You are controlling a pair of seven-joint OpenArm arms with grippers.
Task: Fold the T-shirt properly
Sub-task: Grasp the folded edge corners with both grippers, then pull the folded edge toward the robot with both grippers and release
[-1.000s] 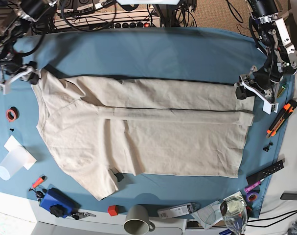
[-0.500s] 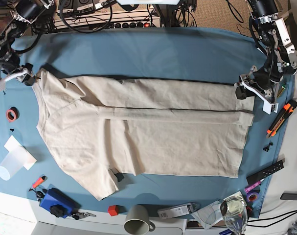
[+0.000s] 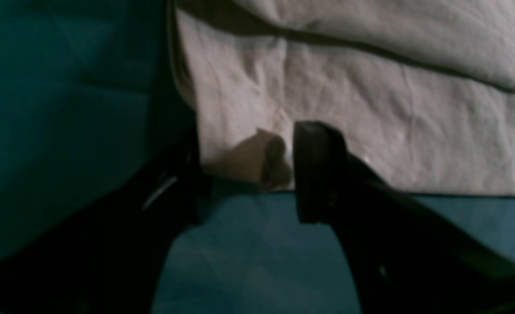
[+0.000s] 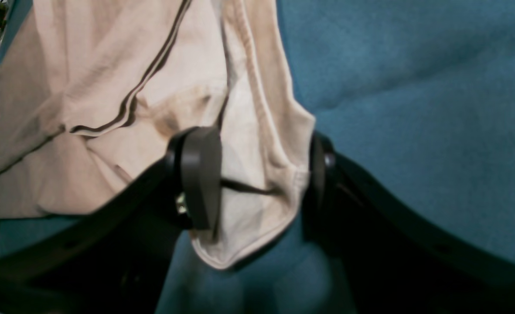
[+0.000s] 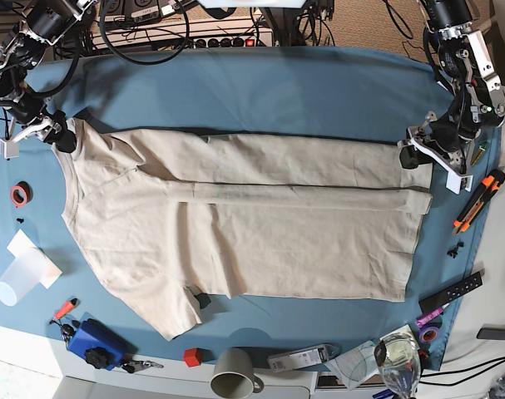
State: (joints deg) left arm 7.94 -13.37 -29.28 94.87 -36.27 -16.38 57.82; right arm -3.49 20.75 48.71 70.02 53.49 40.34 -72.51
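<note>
The beige T-shirt [image 5: 252, 224] lies flat on the teal cloth [image 5: 260, 87], collar at the left, its far side folded over towards the middle. My left gripper [image 5: 418, 155] is at the shirt's far right hem corner. In the left wrist view [image 3: 248, 174] its jaws are open with that corner [image 3: 257, 161] between them. My right gripper [image 5: 36, 133] is at the far left shoulder and sleeve. In the right wrist view [image 4: 257, 179] its jaws are open and straddle a fold of sleeve cloth [image 4: 261, 144].
An orange cutter [image 5: 478, 199] and a black remote [image 5: 452, 293] lie at the right edge. A red tape roll [image 5: 19, 194] and a plastic cup [image 5: 19, 278] lie at the left. A blue object [image 5: 94, 341], a grey mug [image 5: 233, 372] and a glass [image 5: 398, 357] stand along the front edge.
My right gripper drew away to the left, then came back right onto the shirt's shoulder corner. My left gripper and the shirt have not visibly moved.
</note>
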